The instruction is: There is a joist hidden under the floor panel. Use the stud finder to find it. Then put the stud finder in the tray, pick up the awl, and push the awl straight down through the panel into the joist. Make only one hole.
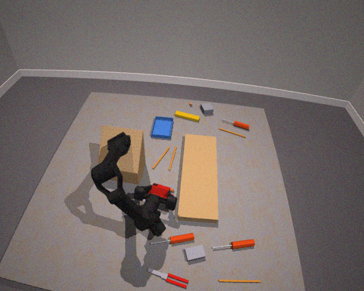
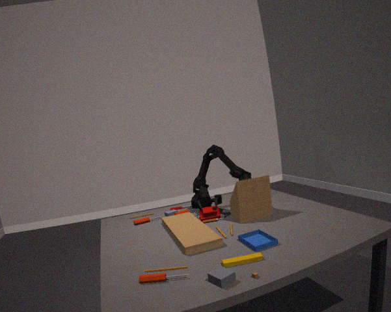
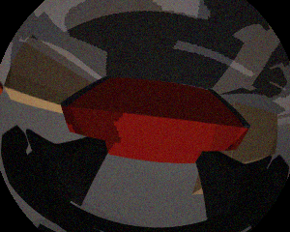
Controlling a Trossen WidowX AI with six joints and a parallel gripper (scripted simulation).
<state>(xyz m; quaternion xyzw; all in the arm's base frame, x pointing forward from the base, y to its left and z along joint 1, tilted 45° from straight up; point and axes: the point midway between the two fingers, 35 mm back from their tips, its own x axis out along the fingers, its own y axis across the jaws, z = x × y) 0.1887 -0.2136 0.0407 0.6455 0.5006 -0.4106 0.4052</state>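
Gripping red faceted stud finder, wide fingers, beside panel

A tall tan wedge block stands close by the gripper, on its left as seen from above. Just ahead of the gripper lie two thin orange pencils, side by side. Well beyond them sit a yellow bar, a grey block and a tiny orange cube. Behind the gripper, toward the table's near edge, there's a flat grey block, red-handled pliers and another orange pencil, all apart from one another.
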